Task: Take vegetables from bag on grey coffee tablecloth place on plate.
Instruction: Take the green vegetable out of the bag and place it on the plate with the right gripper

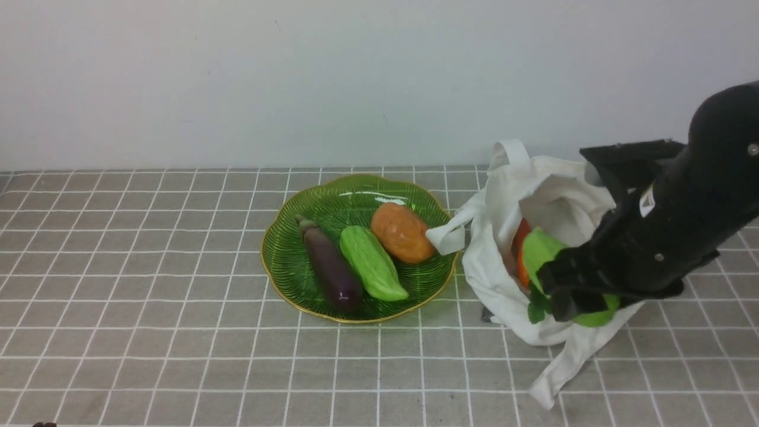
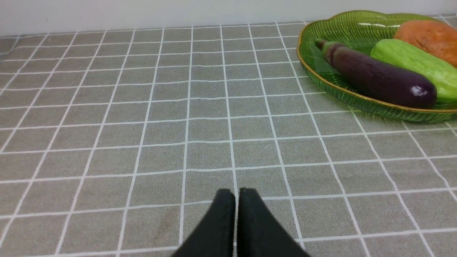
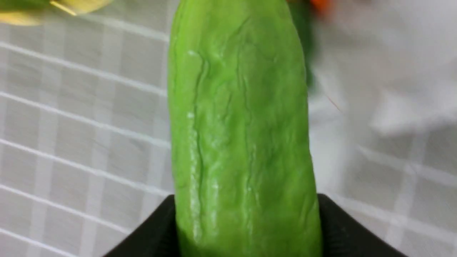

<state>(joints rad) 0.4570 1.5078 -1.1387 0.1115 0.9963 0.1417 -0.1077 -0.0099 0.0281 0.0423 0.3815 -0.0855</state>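
Gourd (image 3: 242, 125) (light green), in right hand (image 1: 563, 293), at bag (image 1: 551, 190)

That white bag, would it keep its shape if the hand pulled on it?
Probably not. The bag sags in soft folds, so it looks floppy. Its strap lies limp at the plate rim and would likely trail behind. It seems light and might slide on the cloth as the held gourd comes out.

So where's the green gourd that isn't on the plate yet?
In the front view the gourd is on the right, gripped by the right gripper at the mouth of the white bag, beside the orange carrot.
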